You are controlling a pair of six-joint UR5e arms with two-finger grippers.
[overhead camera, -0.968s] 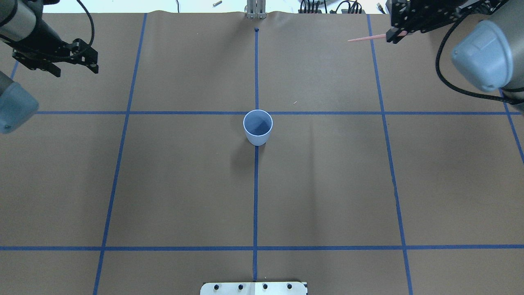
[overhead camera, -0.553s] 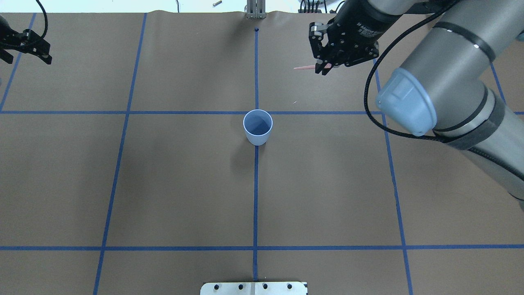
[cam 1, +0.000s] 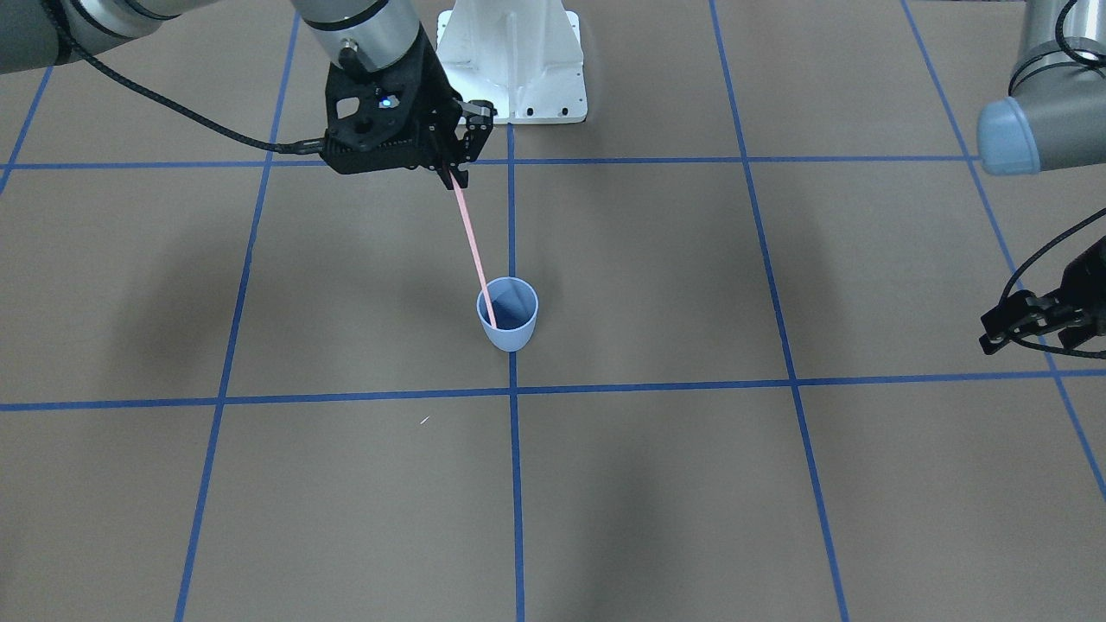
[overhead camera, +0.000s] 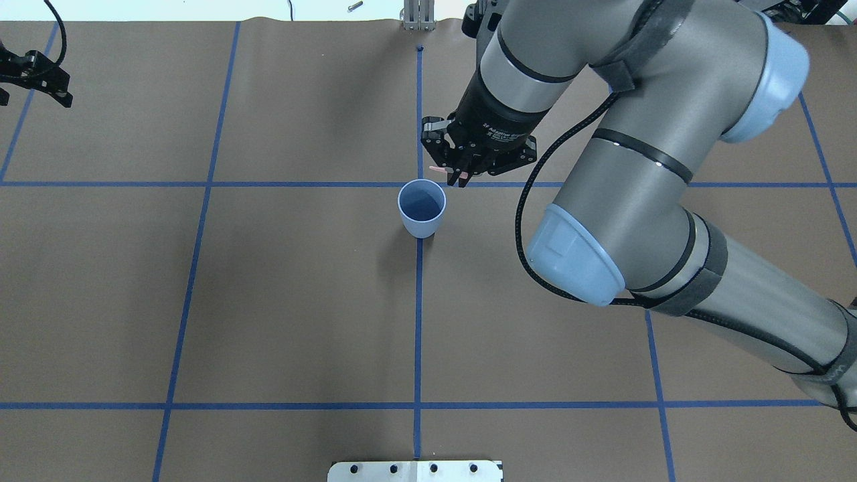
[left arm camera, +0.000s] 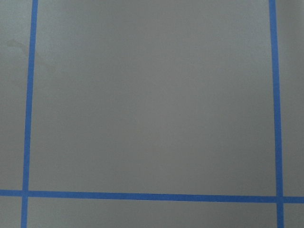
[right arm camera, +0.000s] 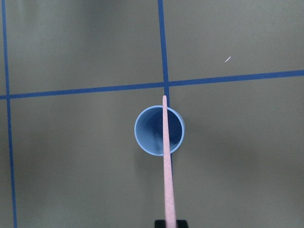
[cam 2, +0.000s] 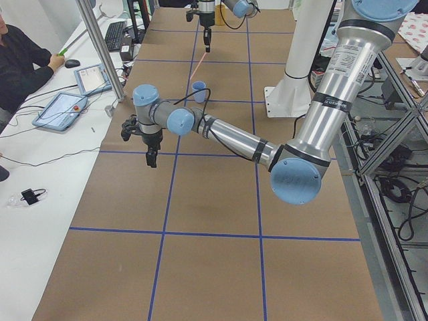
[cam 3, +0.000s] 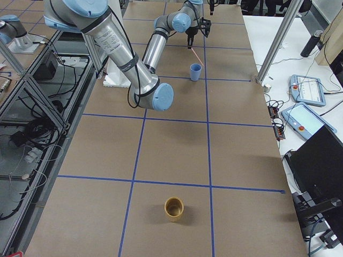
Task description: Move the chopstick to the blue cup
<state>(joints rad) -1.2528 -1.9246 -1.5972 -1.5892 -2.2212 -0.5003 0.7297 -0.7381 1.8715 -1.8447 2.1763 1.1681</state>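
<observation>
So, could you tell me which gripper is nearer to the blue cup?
The right. The right gripper hangs above the blue cup, holding the pink chopstick down toward it; the left gripper is far off toward the table's left side.

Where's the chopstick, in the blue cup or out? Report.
Out. The right hand grips the chopstick above the blue cup; overhead, the cup's inside shows empty.

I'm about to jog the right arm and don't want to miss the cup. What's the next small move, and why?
Probably ease the right gripper sideways a little to bring the tip over the cup, jaws shut. The chopstick hangs tilted, its tip just past the cup's rim; I cannot tell whether it is below the rim yet, so releasing now might drop it outside.
</observation>
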